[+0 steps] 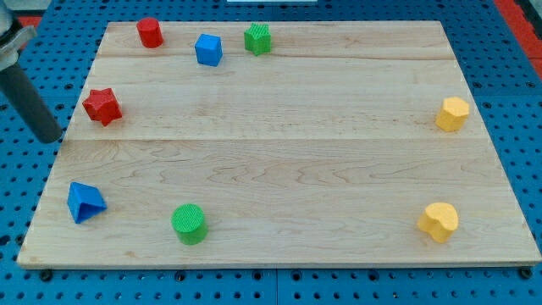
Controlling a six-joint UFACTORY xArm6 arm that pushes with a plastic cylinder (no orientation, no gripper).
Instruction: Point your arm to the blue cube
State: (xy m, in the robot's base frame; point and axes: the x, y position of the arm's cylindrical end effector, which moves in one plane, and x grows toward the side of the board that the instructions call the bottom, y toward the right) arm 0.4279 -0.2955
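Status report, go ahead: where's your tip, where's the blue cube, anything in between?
My tip off the board's left edge, beside the red star. Blue cube near the view's top, untouched. Red star sits close to the direct line.

Blue cube (pixel 208 49) near the board's top-left, between red cylinder (pixel 150 32) and green block (pixel 258 39).

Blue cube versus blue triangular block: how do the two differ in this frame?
The blue cube is boxy and sits near the view's top, between the red cylinder and green block; the blue triangular block is wedge-shaped, alone at the bottom left. My tip touches neither. Both share one blue.
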